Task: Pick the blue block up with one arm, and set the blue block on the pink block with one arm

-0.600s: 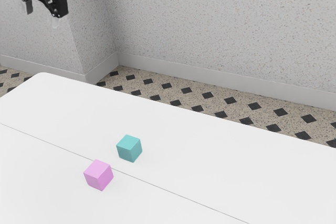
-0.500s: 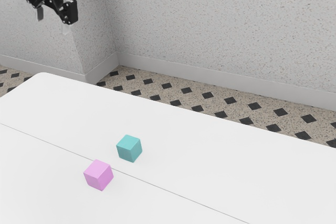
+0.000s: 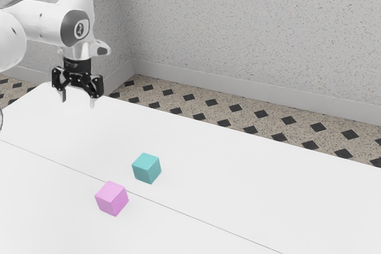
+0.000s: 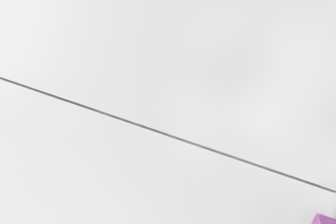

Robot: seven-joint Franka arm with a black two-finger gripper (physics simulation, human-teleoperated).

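Black gripper (image 3: 77,98), jaws spread (nothing between them), hovers at ten o'clock from the blue block (image 3: 146,168); pink block (image 3: 111,198) at its eight.

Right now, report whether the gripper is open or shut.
Open. In the exterior view the gripper has its two fingers spread with nothing between them, well apart from the blue block on the table.

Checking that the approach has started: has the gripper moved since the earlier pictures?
Yes. The gripper has come down from high against the wall to the table's far edge, shifting slightly toward the exterior view's right.
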